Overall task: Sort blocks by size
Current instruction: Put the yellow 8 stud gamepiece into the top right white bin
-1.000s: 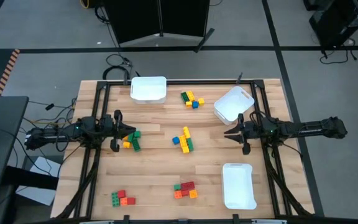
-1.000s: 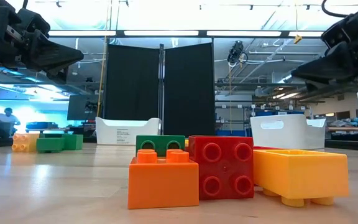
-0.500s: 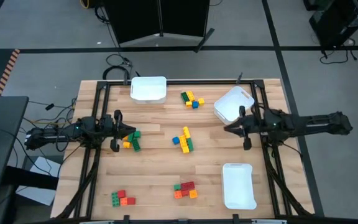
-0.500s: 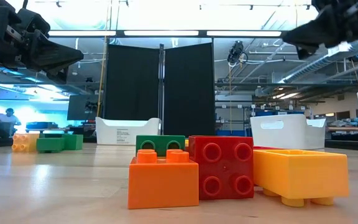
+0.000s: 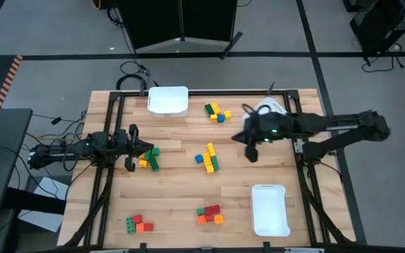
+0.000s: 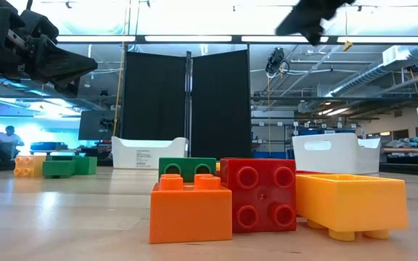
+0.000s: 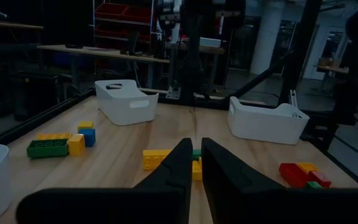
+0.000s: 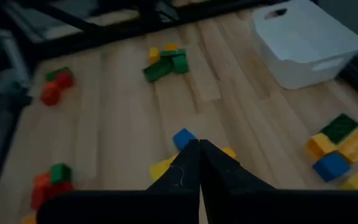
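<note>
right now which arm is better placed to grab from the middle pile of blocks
Right: its gripper hangs near the middle pile, aimed at it. The left gripper sits by the left-side blocks.

No text, brand, number or sign can be read anywhere in these views. A small dark mark, possibly a label, sits on the front of a white bin (image 6: 149, 153) across the worktop in the low view, but its characters cannot be made out.

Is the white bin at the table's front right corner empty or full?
Empty: in the high view the white bin shows only a bare white bottom.
</note>
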Available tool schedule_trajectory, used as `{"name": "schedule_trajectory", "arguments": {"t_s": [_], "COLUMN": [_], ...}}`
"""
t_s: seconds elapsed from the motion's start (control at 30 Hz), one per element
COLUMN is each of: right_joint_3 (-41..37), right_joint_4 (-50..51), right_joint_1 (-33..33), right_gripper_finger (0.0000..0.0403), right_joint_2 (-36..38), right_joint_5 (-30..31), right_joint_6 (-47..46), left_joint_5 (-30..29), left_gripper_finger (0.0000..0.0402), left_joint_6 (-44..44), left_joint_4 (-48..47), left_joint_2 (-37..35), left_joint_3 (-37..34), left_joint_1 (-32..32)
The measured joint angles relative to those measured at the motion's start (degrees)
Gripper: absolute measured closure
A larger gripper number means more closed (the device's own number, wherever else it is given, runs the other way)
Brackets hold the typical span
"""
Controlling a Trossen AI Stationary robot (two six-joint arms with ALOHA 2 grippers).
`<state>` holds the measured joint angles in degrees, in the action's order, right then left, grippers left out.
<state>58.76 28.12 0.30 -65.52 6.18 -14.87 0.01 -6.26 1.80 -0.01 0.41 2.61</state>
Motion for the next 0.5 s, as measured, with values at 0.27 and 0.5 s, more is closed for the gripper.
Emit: {"name": "schedule_trajectory", "arguments": {"t_s": [0.27, 0.5], "right_joint_3": [22.54, 32.89], "right_joint_4": [17.87, 26.65], "right_joint_1": [-1.54, -3.67], "right_gripper_finger": [0.0380, 0.0352], "right_joint_2": [-19.54, -31.51], "right_joint_5": [3.16, 2.88], "right_joint_6": [-8.67, -16.56], "left_joint_5": [0.00, -0.01], "left_gripper_finger": [0.0357, 0.0357], "left_joint_6": [0.02, 0.01], "left_joint_4": [0.00, 0.00], "left_joint_2": [0.00, 0.00], "left_joint_3": [0.00, 0.00], "left_joint_1": [0.00, 0.00]}}
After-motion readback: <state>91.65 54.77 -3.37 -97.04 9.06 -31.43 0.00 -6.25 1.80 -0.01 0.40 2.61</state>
